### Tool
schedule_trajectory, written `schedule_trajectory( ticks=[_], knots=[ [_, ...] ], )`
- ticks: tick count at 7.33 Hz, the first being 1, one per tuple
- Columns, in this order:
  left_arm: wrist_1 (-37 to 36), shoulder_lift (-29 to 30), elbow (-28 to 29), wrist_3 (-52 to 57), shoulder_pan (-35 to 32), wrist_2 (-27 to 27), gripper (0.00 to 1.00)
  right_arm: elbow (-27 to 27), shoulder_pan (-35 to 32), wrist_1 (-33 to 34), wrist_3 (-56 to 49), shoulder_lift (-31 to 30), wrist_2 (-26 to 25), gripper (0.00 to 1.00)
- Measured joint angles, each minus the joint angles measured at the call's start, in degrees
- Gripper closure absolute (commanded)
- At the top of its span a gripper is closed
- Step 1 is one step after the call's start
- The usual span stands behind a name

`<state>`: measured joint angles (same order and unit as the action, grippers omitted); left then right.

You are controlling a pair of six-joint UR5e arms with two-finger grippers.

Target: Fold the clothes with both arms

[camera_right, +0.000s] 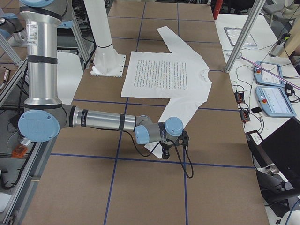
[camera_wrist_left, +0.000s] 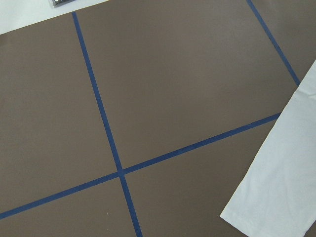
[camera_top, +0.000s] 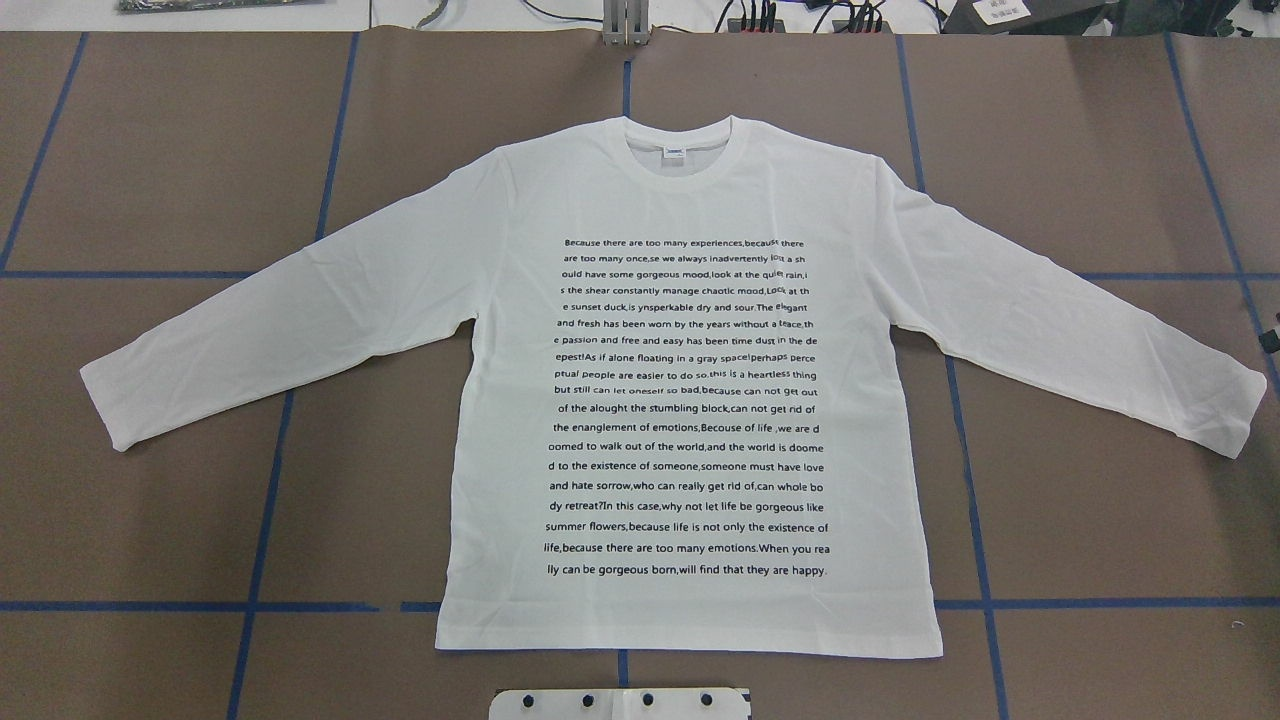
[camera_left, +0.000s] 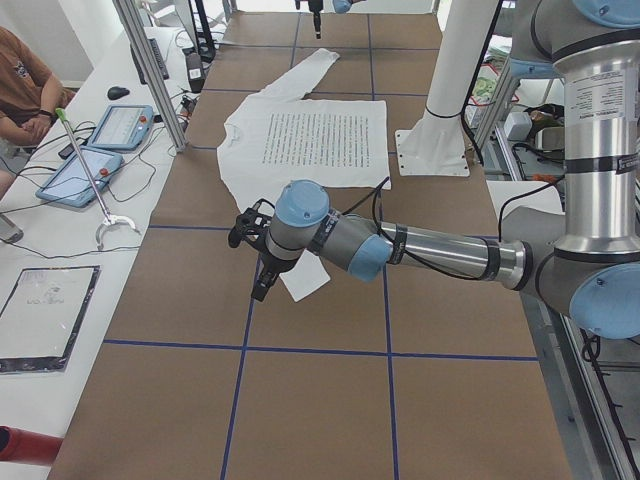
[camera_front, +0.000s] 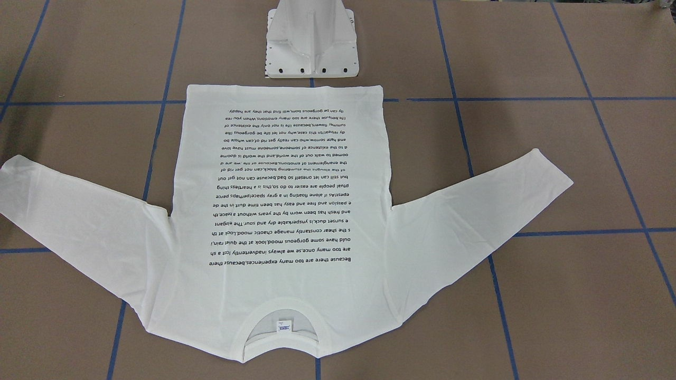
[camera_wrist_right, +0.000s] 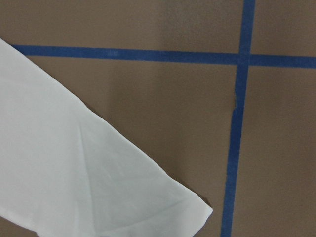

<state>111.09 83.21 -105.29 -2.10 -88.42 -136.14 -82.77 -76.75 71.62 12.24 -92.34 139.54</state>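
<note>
Just ahead of my pedestal [camera_top: 620, 703], the T-shirt [camera_top: 690, 210] lies flat on the brown table [camera_top: 150, 150], print up, hem nearest me and sleeves spread wide. Out to the sides, my left gripper [camera_left: 261, 292] hangs out beyond the left cuff [camera_wrist_left: 276, 197] and my right gripper [camera_right: 165, 155] over the right cuff [camera_wrist_right: 163, 207]. Both are above the table and hold nothing. Both stand wide open. Farthest from me sits the collar [camera_top: 688, 180].
</note>
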Motion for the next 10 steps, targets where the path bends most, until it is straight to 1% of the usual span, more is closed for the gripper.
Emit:
schedule_trajectory(
  ticks=[1, 3, 8, 9, 10],
  knots=[
    [0.00, 0.01, -0.10, -0.01, 0.00, 0.00, 0.00, 2.04, 0.62, -2.26, 0.53, 0.01, 0.11, 0.04],
    [0.02, 0.02, -0.16, -0.01, 0.00, 0.00, 0.00, 4.64, 2.05, -3.92, 0.85, 0.03, 0.21, 0.07],
    [0.04, 0.02, -0.13, 0.08, 0.00, 0.00, 0.00, 6.58, 3.58, -4.12, 1.12, 0.67, 0.32, 0.12],
    [0.02, 0.03, -0.11, 0.08, 0.00, 0.00, 0.00, 7.52, 3.64, -4.12, 1.14, 1.29, 0.35, 0.18],
    [0.01, 0.02, -0.09, 0.08, 0.00, 0.00, 0.00, 8.25, 3.67, -4.12, 1.31, 1.93, 0.37, 0.19]
  ],
)
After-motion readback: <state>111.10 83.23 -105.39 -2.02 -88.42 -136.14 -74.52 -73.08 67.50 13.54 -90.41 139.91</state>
